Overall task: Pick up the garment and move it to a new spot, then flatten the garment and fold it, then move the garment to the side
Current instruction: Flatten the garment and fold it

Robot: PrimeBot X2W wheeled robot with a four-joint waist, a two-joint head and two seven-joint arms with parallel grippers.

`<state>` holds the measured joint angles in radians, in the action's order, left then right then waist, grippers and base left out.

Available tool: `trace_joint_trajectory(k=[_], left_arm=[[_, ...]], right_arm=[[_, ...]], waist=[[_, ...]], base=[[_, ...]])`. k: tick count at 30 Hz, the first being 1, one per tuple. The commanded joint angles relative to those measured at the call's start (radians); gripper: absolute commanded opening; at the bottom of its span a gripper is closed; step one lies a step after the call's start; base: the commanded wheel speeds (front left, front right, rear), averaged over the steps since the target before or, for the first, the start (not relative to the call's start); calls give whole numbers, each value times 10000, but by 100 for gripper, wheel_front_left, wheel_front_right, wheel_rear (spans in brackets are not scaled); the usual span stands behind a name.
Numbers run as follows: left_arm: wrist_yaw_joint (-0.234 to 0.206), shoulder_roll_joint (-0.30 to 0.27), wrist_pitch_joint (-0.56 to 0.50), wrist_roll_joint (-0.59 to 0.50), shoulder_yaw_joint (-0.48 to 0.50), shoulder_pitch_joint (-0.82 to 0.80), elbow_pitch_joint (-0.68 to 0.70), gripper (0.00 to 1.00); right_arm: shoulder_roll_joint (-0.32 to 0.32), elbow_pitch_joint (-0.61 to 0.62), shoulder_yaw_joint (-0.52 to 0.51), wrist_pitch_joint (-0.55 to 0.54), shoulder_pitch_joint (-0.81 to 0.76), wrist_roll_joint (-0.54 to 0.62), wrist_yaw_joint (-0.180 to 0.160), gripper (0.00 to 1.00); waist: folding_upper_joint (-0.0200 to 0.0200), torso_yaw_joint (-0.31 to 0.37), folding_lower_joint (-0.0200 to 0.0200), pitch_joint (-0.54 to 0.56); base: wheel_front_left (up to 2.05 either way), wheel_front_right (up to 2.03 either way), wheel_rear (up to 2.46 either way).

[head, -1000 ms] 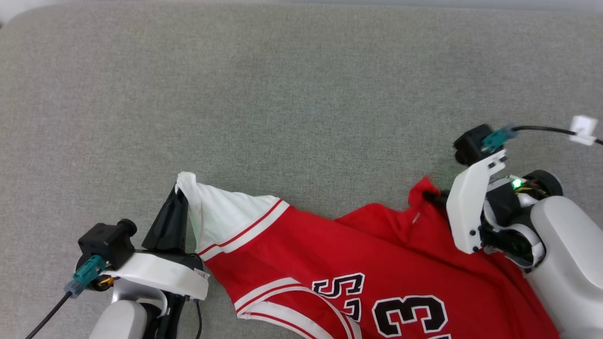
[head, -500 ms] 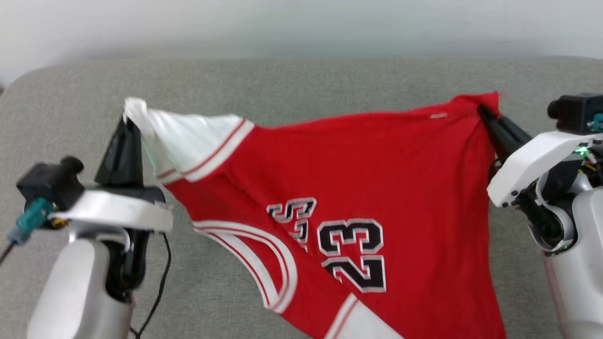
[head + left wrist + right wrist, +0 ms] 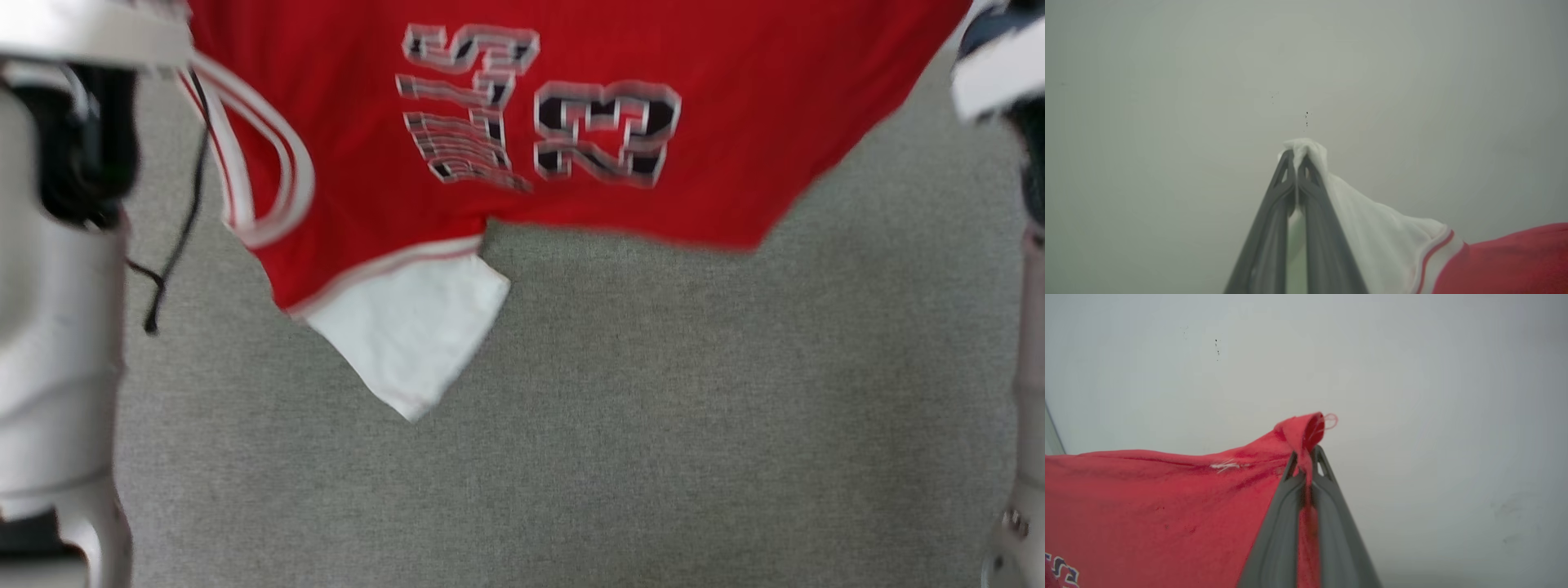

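The red jersey [image 3: 735, 163] hangs in the air across the top of the head view, its black-and-white numerals blurred and one white sleeve [image 3: 408, 335] dangling lowest. In the left wrist view my left gripper [image 3: 1297, 153] is shut on a bunched white sleeve [image 3: 1359, 216] of the jersey. The right wrist view shows my right gripper [image 3: 1306, 451] shut on a folded red edge of the jersey [image 3: 1167, 506]. Both pairs of fingertips lie above the head view's top edge, where just pale forearms show at the sides.
A grey fabric surface [image 3: 653, 425] spreads below the hanging jersey. A thin black cable [image 3: 175, 245] dangles beside my left forearm [image 3: 57, 367]. Both wrist views face a plain pale wall [image 3: 1167, 102].
Both grippers have lifted the jersey clear of the grey surface and spread it; it now hangs free. The head view has shifted, so the camera has moved too.
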<state>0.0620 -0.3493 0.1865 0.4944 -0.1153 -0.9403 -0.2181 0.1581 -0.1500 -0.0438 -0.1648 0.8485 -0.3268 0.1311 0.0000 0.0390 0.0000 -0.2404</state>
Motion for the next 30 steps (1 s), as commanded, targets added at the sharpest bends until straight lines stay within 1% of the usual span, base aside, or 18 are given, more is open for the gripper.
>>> trace_joint_trajectory(k=[1, 7, 11, 15, 21, 26, 27, 30], left_arm=[[56, -155, -65, -116, -6, -596, -158, 0], [172, -683, -388, -338, 82, -3546, -705, 0], [258, -1020, -568, -529, 16, -5313, -1300, 0], [365, -1273, -703, -599, -96, -6744, -2249, 0], [532, -1337, -781, -694, -566, -7970, -3776, 0], [634, -1154, -605, -581, -997, -8215, -5104, 0], [634, -1154, -605, -581, -997, -8215, -5104, 0], [660, -1003, -457, -355, -1148, -8268, -5861, 0]], right_arm=[[-1, 80, -37, -32, 619, 72, -7, 0], [22, 306, -229, -457, 3241, 233, -7, 0], [69, -101, -265, -563, 4905, 287, -7, 0], [100, -828, -104, -415, 6355, 234, -7, 0], [195, -2372, 210, -120, 7768, 91, -7, 0], [147, -4129, 524, 161, 8417, -2, -7, 0], [147, -4129, 524, 161, 8417, -2, -7, 0], [80, -5238, 814, 389, 8645, -93, -7, 0]], waist=[[0, 67, 0, -620], [0, 180, 0, -2335], [0, 285, 0, -3385], [0, 392, 0, -4217], [0, 411, 0, -5010], [0, 411, 0, -5362], [0, 411, 0, -5362], [0, 424, 0, -5464]], base=[[0, 0, 0], [0, 0, 0], [0, 0, 0], [0, 0, 0], [0, 0, 0], [0, 0, 0], [0, 0, 0], [0, 0, 0]])
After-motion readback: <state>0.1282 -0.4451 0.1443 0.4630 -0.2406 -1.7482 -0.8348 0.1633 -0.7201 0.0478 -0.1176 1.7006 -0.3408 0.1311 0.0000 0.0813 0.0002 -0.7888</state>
